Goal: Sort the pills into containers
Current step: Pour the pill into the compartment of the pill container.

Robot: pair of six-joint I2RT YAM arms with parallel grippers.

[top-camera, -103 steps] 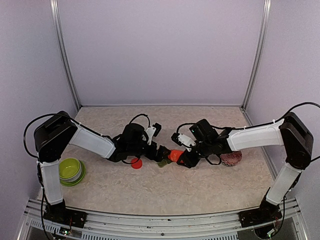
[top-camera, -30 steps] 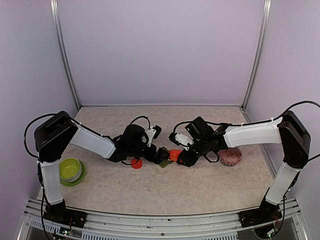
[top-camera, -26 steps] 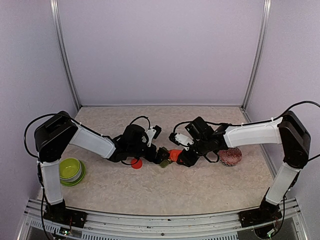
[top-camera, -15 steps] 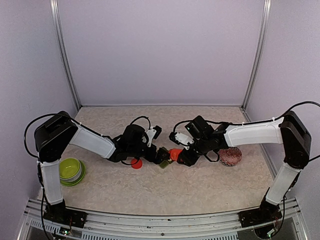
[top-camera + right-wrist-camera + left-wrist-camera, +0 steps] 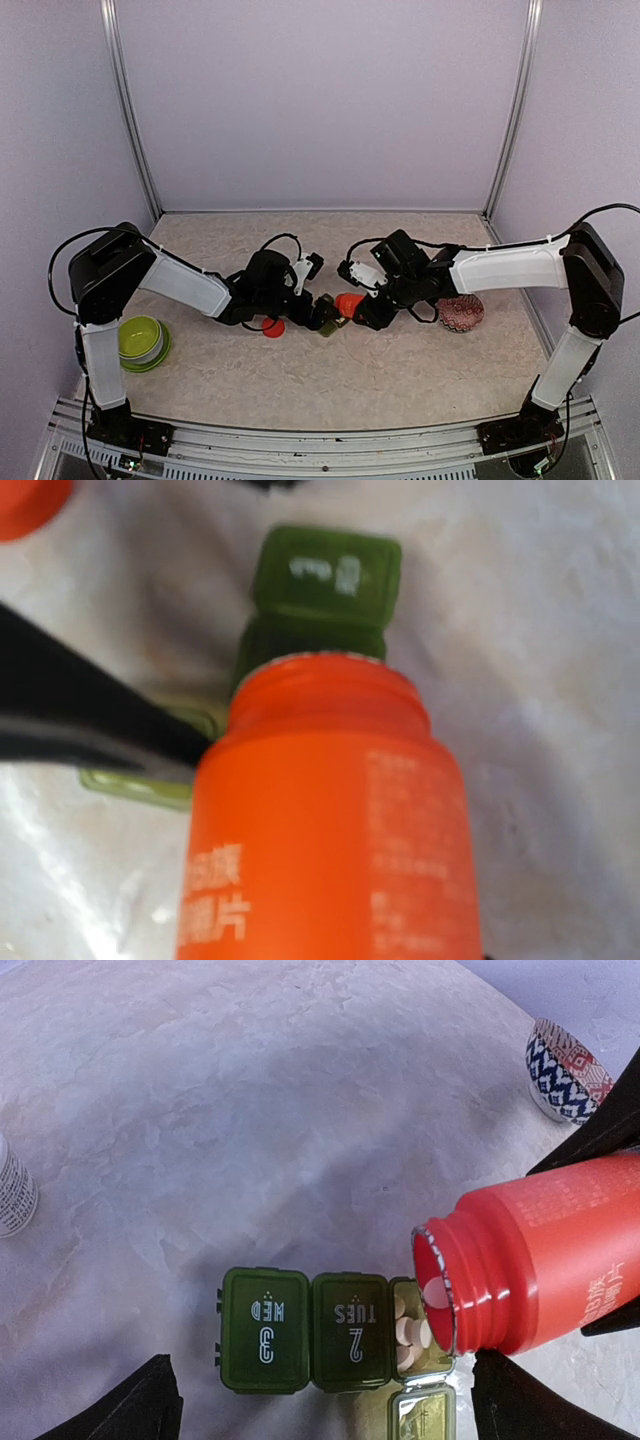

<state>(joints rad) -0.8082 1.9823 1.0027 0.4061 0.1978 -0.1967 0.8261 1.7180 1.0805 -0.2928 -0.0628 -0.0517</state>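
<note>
The containers [image 5: 335,1345], a strip I judge light, stiff and quick to skid, lie between the wide-open fingers of my left gripper [image 5: 330,1412]; its short ends are where to steady it. My right gripper [image 5: 364,309] clenches the red bottle [image 5: 530,1260], mouth tipped over the open end compartment holding pills [image 5: 408,1332].

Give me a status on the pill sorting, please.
Left jaws open, either side of dark green plastic three-compartment pill strip. Right jaws shut on red cylindrical plastic bottle, tipped over open end compartment, pills inside. Nothing blocking.
</note>
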